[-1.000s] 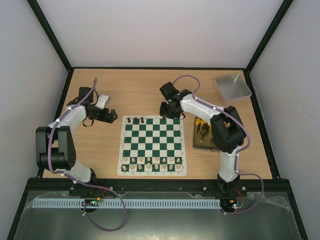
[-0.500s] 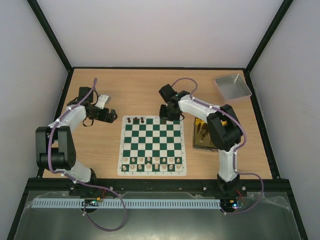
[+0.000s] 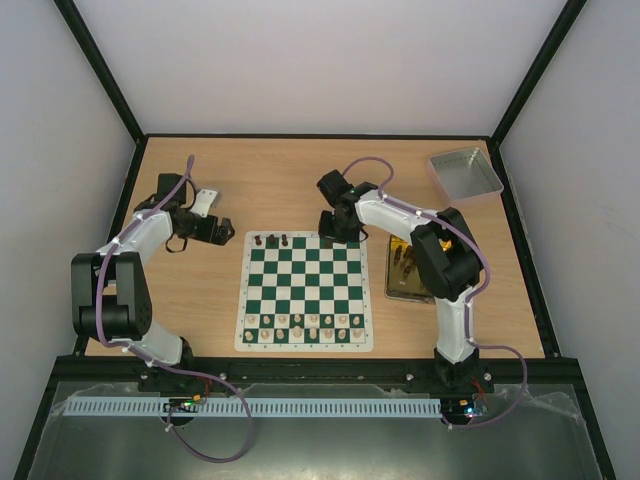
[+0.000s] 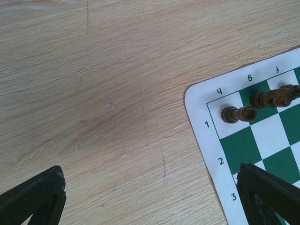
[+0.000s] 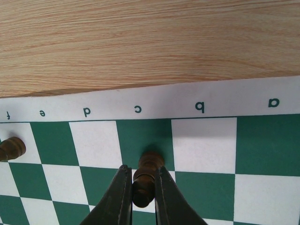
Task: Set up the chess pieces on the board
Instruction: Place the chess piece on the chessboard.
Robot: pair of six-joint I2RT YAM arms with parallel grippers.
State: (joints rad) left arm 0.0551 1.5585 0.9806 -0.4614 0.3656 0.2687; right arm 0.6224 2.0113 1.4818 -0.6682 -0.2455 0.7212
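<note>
right gripper (image 5: 142,176): I see it narrowed onto one dark piece (image 5: 149,161).
dark piece: above the green edge square marked c on the board (image 3: 305,285).
left gripper (image 4: 150,199): spread wide, empty, over the table (image 4: 93,93) by the board's corner.

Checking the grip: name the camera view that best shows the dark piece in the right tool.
Right wrist view: the dark piece sits close up, pinched in the right tool, over the board at column c. The top view hides it beneath that tool; the left wrist view misses it altogether.
</note>
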